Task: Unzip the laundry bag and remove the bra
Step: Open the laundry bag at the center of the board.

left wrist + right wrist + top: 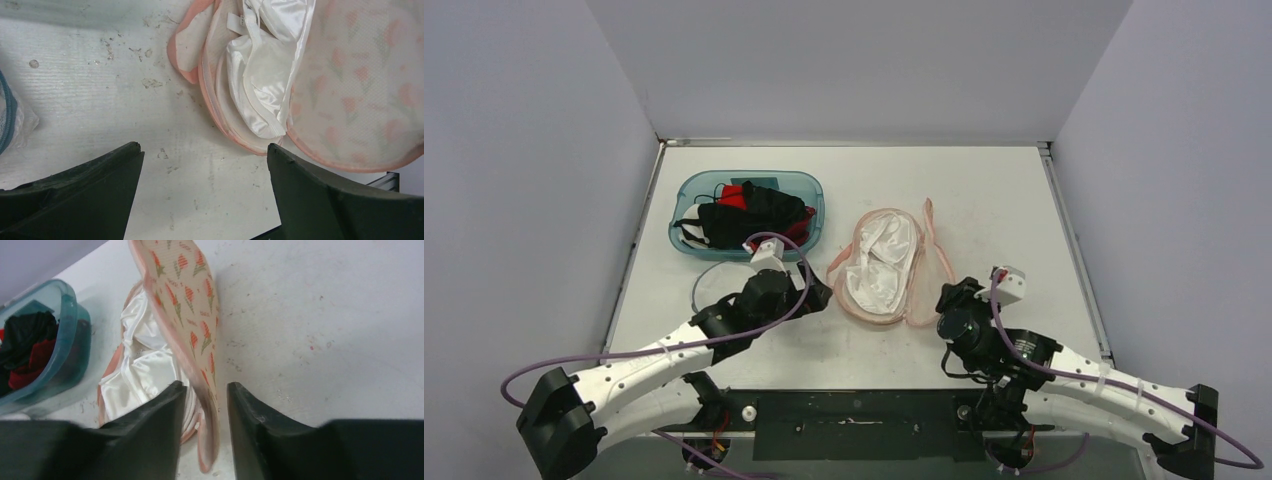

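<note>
White satin bra [879,262] lies in the unzipped bag [855,303] at two o'clock from the wide-open, empty left gripper [820,294]; the right gripper [205,386], barely parted, straddles the flap [190,315], grip unclear.

Both arms are the same build. The left arm [639,375] and right arm [1104,385] have white shells on the long links, dotted with tiny dark screws, and chunky black motor housings at the joints. The left gripper [202,150] and right gripper [205,387] have dark wedge-shaped fingers [75,195] with slightly rough edges. Right behind each gripper sits a small white camera box [767,252]. A purple cable [534,365] loops back from there to a black base block [554,425].
</note>
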